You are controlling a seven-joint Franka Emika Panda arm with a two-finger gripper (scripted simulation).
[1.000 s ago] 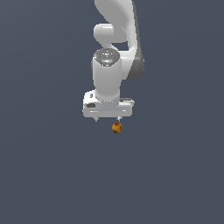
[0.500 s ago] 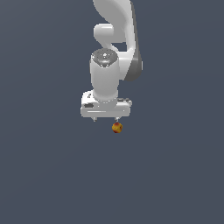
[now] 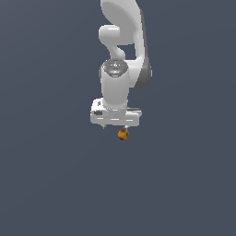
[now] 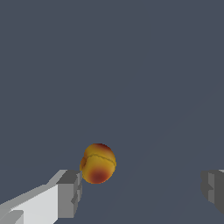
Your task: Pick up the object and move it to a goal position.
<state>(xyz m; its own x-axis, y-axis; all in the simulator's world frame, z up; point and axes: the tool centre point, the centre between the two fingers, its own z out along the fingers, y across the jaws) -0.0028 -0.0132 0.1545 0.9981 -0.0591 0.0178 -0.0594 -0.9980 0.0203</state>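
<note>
The object (image 3: pixel 123 134) is a small yellow-orange ball with red blotches, lying on the flat grey floor. In the exterior view it sits just below the white hand of my gripper (image 3: pixel 115 127). In the wrist view the object (image 4: pixel 98 163) lies between the two fingers, right beside one grey fingertip (image 4: pixel 70 193); I cannot tell if they touch. It is far from the other fingertip (image 4: pixel 213 188). My gripper (image 4: pixel 142 189) is open wide and holds nothing.
The white arm (image 3: pixel 122 41) rises above the hand in the exterior view. The grey floor (image 3: pixel 55 184) spreads evenly around the object, and no other thing shows.
The hand has sunk slightly toward the floor. The object has not moved.
</note>
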